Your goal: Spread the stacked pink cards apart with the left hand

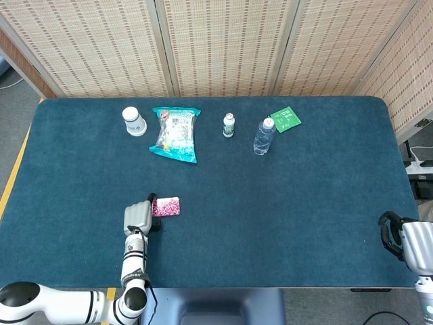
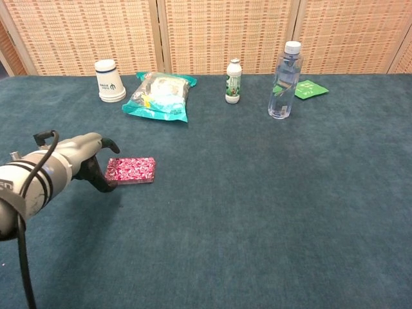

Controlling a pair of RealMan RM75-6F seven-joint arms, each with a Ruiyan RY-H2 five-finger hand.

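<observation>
left hand (image 2: pixel 96 168): fingers apart, tips at left end of stacked pink patterned cards (image 2: pixel 130 170), holding nothing | right hand (image 1: pixel 406 240): curled, empty | clear plastic water bottle (image 2: pixel 284 80): upright, contents unclear

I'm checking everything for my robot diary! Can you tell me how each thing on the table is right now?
pink cards: one neat stack, flat.
left hand: at the stack's left end, holding nothing.
right hand: at the table's right edge, fingers curled.
water bottle: upright, capped.
small bottle: upright, capped.
cup: upside down.
snack bag: lying flat.
</observation>
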